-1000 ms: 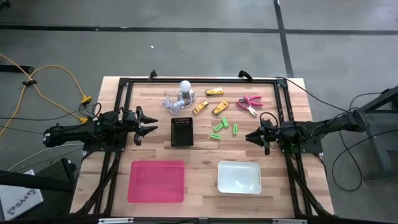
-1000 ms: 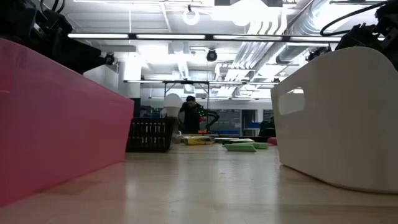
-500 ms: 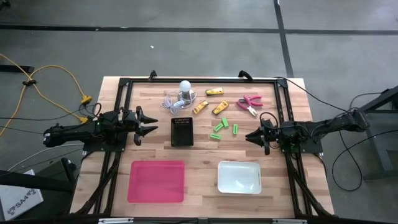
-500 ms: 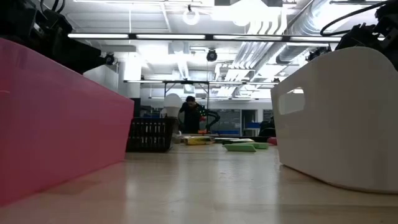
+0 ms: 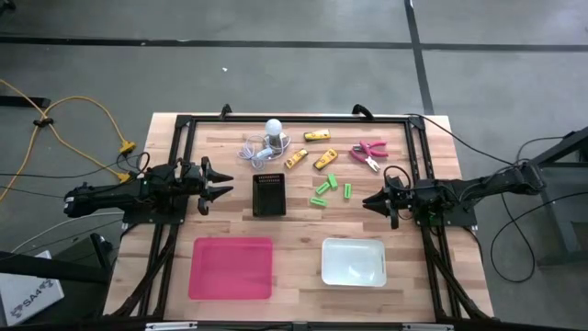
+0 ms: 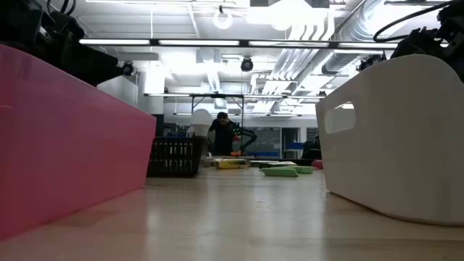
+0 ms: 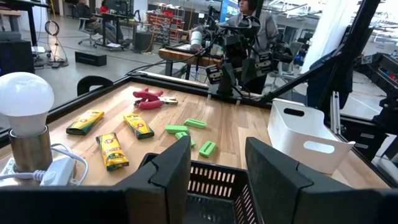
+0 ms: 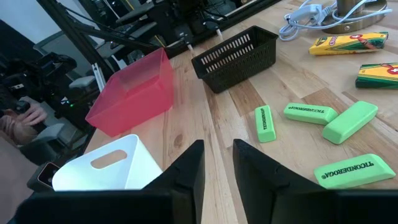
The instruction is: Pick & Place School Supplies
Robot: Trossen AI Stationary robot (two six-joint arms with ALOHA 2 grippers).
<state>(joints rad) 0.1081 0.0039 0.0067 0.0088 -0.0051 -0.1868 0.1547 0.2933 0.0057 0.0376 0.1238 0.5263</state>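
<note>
Lying loose: four green erasers point(image 5: 322, 190), three crayon boxes point(image 5: 317, 135), one pliers point(image 5: 369, 152); left gripper point(image 5: 220, 185), right gripper point(image 5: 367, 202) apart

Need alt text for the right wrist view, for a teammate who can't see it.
The right gripper, fingers slightly apart and empty, points across the table at four green erasers. Beyond them are a black basket, a pink bin, a white bin and two crayon boxes.

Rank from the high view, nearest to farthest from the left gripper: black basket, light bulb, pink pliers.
Measured from the left gripper:
1. Black basket: just beside the fingertips, toward table centre.
2. Light bulb: at the far edge, with its coiled cord.
3. Pink pliers: across the table, on the right arm's side.
</note>
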